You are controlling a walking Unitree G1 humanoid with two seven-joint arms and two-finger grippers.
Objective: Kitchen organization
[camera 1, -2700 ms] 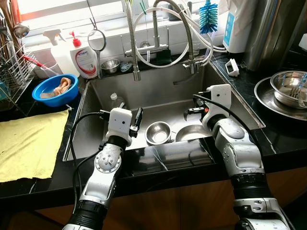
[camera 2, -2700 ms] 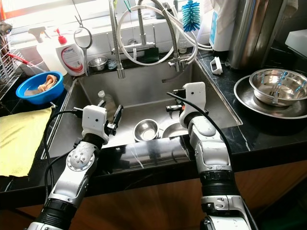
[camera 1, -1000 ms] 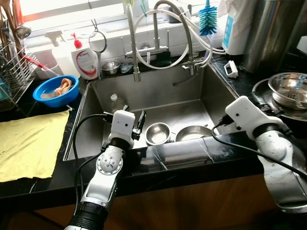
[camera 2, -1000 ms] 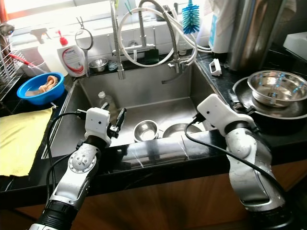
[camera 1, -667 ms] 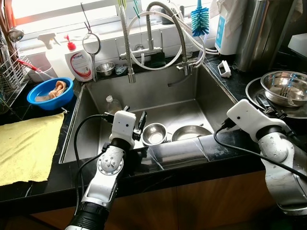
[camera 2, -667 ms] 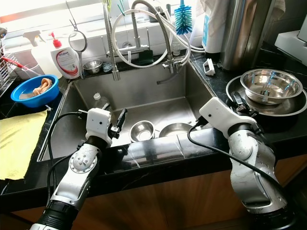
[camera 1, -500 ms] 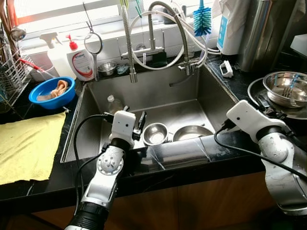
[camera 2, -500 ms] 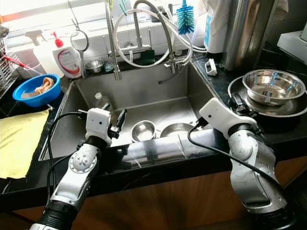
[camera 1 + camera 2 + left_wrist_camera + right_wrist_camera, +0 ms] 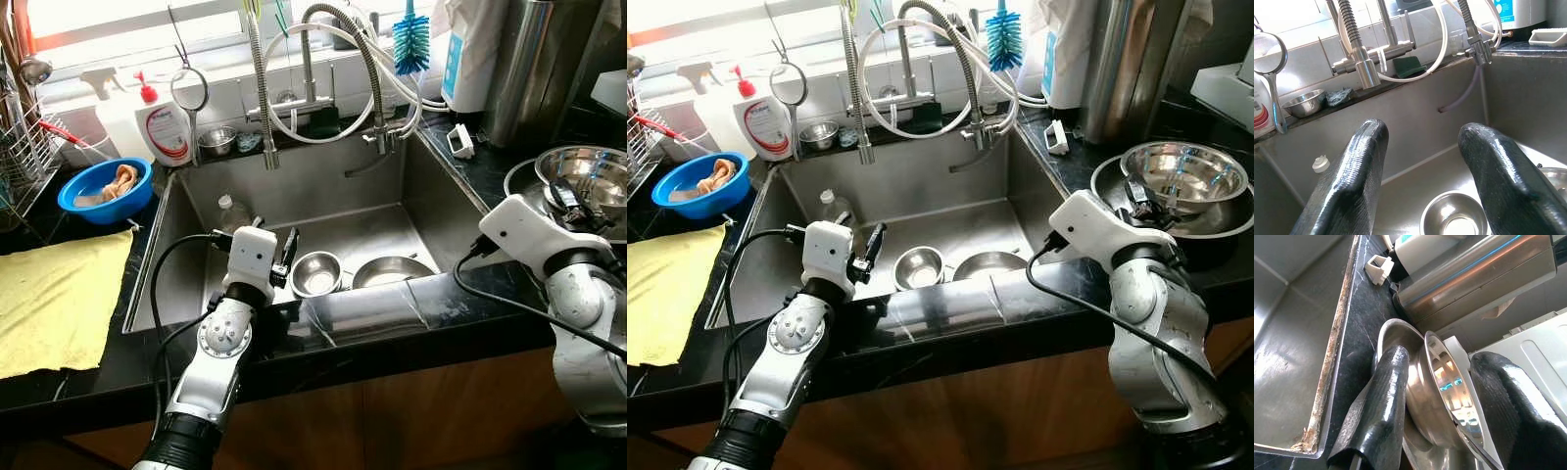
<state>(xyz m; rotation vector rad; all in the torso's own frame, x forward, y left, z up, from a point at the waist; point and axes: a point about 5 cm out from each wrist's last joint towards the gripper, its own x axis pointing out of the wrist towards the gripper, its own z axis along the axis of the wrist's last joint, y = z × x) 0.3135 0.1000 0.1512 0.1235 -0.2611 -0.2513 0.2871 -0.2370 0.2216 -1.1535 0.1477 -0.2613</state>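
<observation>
On the black counter right of the sink, a steel bowl sits inside a wider steel dish. My right gripper is at the bowl's near side, open. In the right wrist view one of its fingers lies outside the bowl wall and the other over its inside. A small steel bowl and a larger steel bowl lie on the sink floor. Above the sink's front left, my left gripper is open with nothing in it; the small bowl lies below its fingers.
A plastic bottle lies in the sink's left corner. Coiled faucet hoses rise behind the sink. A blue bowl, a yellow cloth and a dish rack are on the left. A tall steel cylinder stands behind the right-hand bowl.
My right arm swung out of the sink to the right counter and its fingers have reached the steel bowl there. The left arm has stayed still. The camera shifted slightly.
</observation>
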